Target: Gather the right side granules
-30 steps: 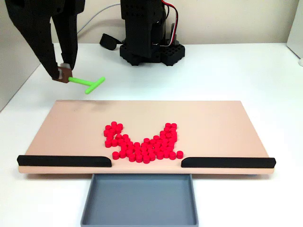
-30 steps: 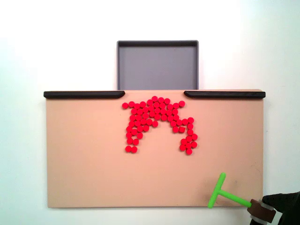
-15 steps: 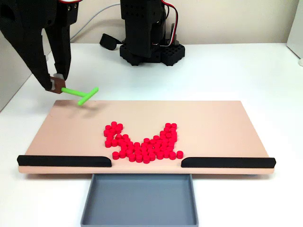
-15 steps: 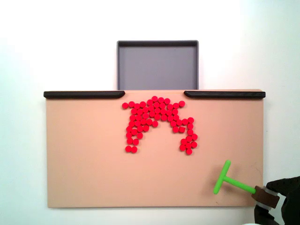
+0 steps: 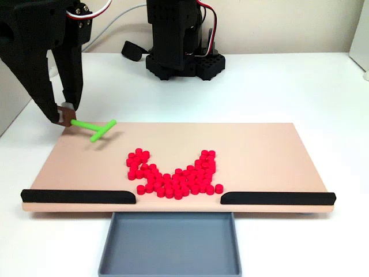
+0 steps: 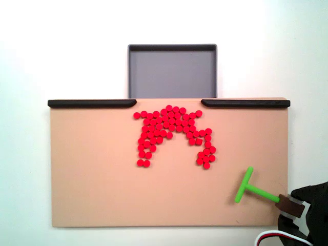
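Note:
Dozens of small red granules lie in a U-shaped cluster on the tan board, close to the gap between its two black rails; from above the granules form an arch. My black gripper is shut on the brown handle end of a green T-shaped stick, whose crossbar hangs low over the board's far left corner. In the fixed view from above, the gripper and the stick sit at the board's lower right, well apart from the granules.
A grey tray sits below the gap between the black rails, also seen as the tray from above. The arm's black base stands behind the board. White table surrounds everything.
The gripper has carried the green stick lower and further in over the board's corner, toward the granules' side. The granules have not moved.

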Robot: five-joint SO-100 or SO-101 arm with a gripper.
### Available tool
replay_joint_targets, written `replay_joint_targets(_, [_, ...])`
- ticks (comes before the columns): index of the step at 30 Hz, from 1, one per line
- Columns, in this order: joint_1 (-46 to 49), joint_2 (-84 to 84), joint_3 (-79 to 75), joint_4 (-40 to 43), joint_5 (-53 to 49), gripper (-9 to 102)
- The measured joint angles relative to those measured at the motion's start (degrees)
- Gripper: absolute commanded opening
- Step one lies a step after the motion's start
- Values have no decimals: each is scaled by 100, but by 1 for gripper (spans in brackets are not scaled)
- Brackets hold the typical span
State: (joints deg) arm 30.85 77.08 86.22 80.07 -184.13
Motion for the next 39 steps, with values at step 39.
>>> replay_joint_targets(39, [-457, -527, -281, -193, 0, 0])
